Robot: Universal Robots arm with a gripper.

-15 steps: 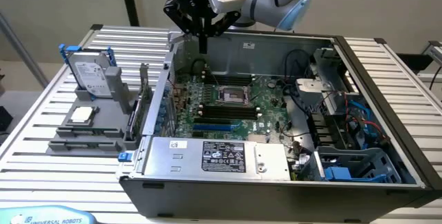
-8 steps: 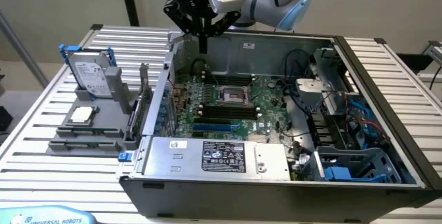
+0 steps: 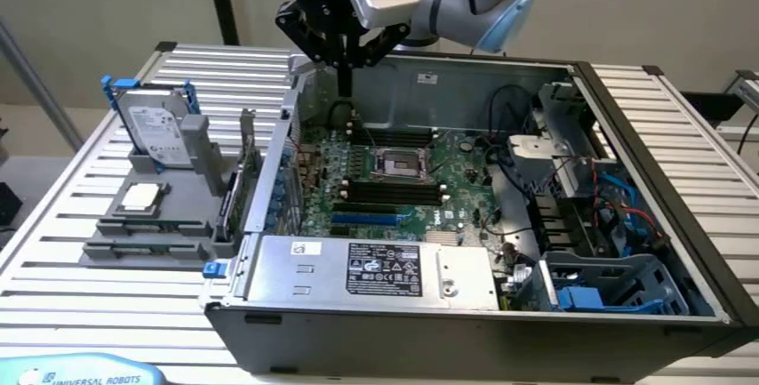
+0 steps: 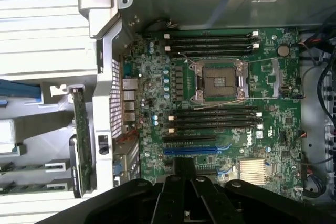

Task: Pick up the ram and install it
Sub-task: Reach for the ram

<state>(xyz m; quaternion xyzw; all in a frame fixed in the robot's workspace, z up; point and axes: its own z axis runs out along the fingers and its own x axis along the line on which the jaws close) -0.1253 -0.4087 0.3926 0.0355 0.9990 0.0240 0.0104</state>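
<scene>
Outside the computer case, on the exterior view's left, the ram (image 3: 235, 196) (image 4: 80, 140), a long, thin green circuit-board stick, stands on its long edge at the near end of a grey plastic holder (image 3: 148, 229). Nothing grips or touches it, and it is not yet in a slot.

On the same holder, just behind the ram, a square silver processor chip (image 3: 140, 196) lies flat. Beyond it a silver hard drive in a blue frame (image 3: 155, 123) stands upright at the holder's far end. The holder rests on a slatted, pale metal bench (image 3: 71, 260).

The open grey metal computer case (image 3: 475, 332) lies on its side on the bench with its green motherboard (image 3: 457, 172) (image 4: 273, 114) facing up. A square metal processor socket (image 3: 397, 164) (image 4: 220, 81) sits at the board's middle. Long black memory slots (image 3: 386, 191) (image 4: 215, 119) run in rows on its near side, and more run on its far side. A blue expansion slot (image 3: 371, 219) (image 4: 191, 150) lies nearer still. A silver power-supply box with a dark label (image 3: 379, 269) fills the near part of the case, and blue cables (image 3: 617, 207) run along the exterior view's right.

The black jaws of the grey robot arm (image 3: 475, 3) hang over the far left corner of the case, pointing down. They are pressed together with nothing between them, well apart from the ram.
</scene>
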